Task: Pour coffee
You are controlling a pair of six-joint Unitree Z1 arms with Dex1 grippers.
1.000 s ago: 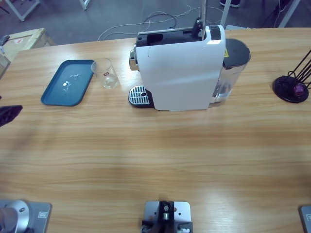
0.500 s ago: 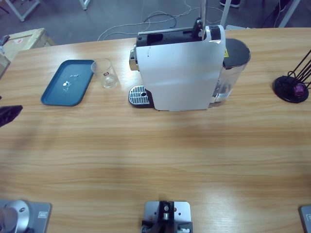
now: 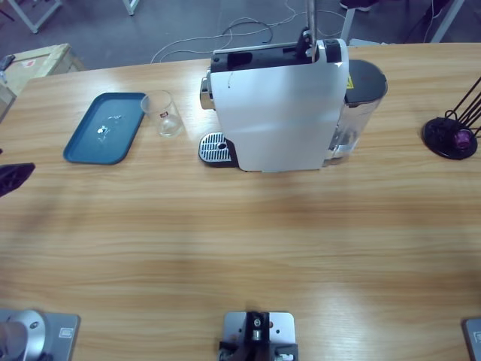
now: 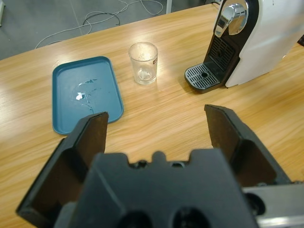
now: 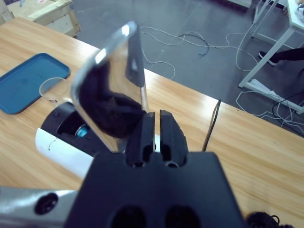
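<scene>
While left claw gapes | glass ahead (untouched) | right claw pinched.

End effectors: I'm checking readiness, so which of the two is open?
The left end effector, jaws spread wide above the table; the right end effector has its jaws together.

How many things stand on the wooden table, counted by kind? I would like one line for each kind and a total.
Coffee machine: 1
Clear glass cup: 1
Blue tray: 1
Black capsule stand: 1
Total: 4
</scene>
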